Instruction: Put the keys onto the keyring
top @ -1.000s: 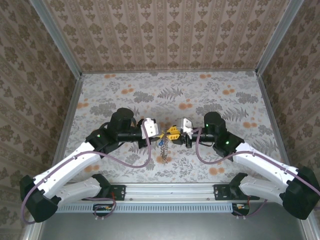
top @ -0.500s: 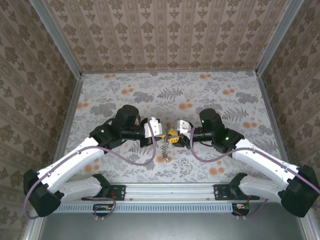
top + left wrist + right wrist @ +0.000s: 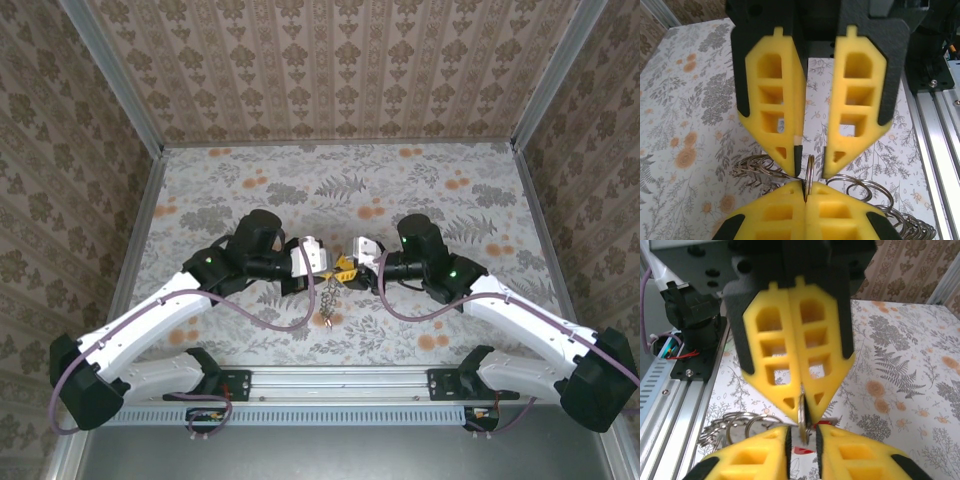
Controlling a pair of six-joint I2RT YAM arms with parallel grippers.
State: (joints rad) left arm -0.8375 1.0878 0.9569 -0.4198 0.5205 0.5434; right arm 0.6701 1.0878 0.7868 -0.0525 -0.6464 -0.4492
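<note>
left gripper (image 3: 805, 189) pinches keyring (image 3: 810, 167) — right gripper (image 3: 801, 436) slightly apart

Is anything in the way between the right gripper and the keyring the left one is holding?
Nothing visible. The left gripper is shut on the keyring, seen edge-on, and that thin edge stands in the gap between the right gripper's open jaws, apparently untouched.

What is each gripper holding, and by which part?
The left gripper pinches the keyring by its rim; the right gripper has jaws straddling it, not closed.
</note>
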